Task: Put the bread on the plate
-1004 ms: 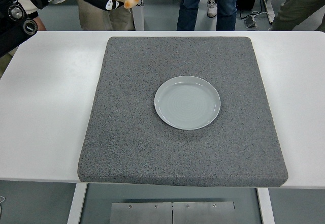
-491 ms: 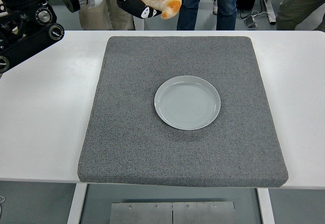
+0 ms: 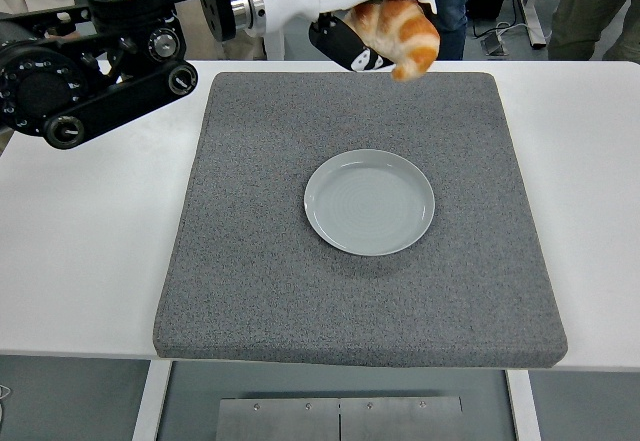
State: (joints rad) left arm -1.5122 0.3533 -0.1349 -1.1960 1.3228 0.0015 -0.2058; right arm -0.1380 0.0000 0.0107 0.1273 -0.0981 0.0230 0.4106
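Swinging in from the left, the left hand (image 3: 365,36) now carries the bread (image 3: 400,31) over the far edge of the grey mat (image 3: 250,261), where a second ago it hung off beyond the counter's (image 3: 90,251) far-left corner and half a second ago was only nearing the mat's far side. The fingers (image 3: 345,51) are curled around the bread, a golden, croissant-like roll, gripping it from behind and beneath so that its browned tip points down and to the right. The bread is in the air, clear of everything, and sits beyond the plate (image 3: 369,201) in this view, slightly to its right.

The plate lies empty on the middle of the mat and has not shifted across the three moments. By my reading, the carry phase is well along: the sideways travel is nearly spent, and what remains is to bring the bread nearer and lower it onto the plate before letting go. The right arm does not show. People's legs stand behind the counter at the top.
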